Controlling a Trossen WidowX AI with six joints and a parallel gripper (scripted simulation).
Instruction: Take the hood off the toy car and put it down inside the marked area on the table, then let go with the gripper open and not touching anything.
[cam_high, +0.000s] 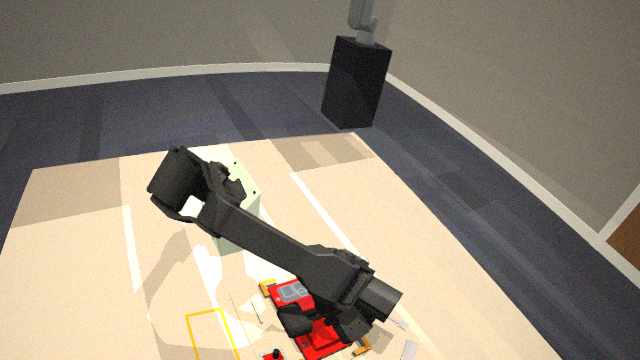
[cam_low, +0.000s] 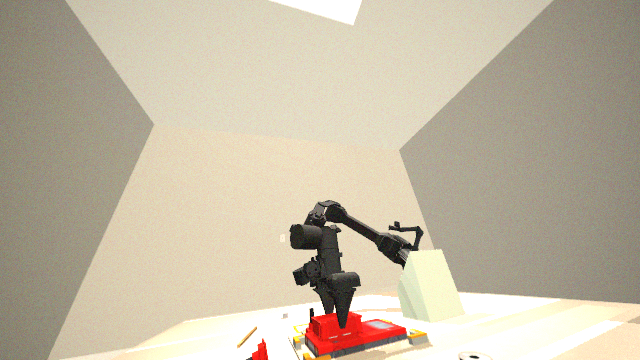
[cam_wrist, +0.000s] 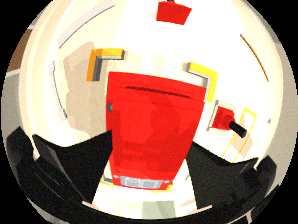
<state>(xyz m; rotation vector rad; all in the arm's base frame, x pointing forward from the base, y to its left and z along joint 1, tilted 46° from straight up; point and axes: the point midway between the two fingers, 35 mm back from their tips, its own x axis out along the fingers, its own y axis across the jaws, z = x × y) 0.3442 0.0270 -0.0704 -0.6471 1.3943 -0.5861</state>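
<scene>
The red toy car (cam_high: 287, 300) (cam_low: 387, 330) (cam_wrist: 141, 182) sits on the table among yellow corner brackets. Its hood, a raised red block (cam_high: 324, 340) (cam_low: 324, 327) (cam_wrist: 155, 120), sits on it. My gripper (cam_high: 320, 322) (cam_low: 336, 319) (cam_wrist: 151, 138) points down and is shut on the hood, one finger on each side. The fingers partly hide the hood in the top view. The marked area is a yellow outline (cam_high: 204, 312) (cam_wrist: 250, 112) beside the car; its near end is cut off in the top view.
Yellow corner brackets (cam_high: 267, 287) (cam_wrist: 211, 80) stand around the car. A small red piece with a black knob (cam_high: 273, 355) (cam_wrist: 222, 118) lies between car and outline. Another red piece (cam_low: 260, 351) (cam_wrist: 173, 13) and a thin stick (cam_low: 247, 336) (cam_wrist: 254, 55) lie farther off. A pale green block (cam_low: 432, 285) stands behind.
</scene>
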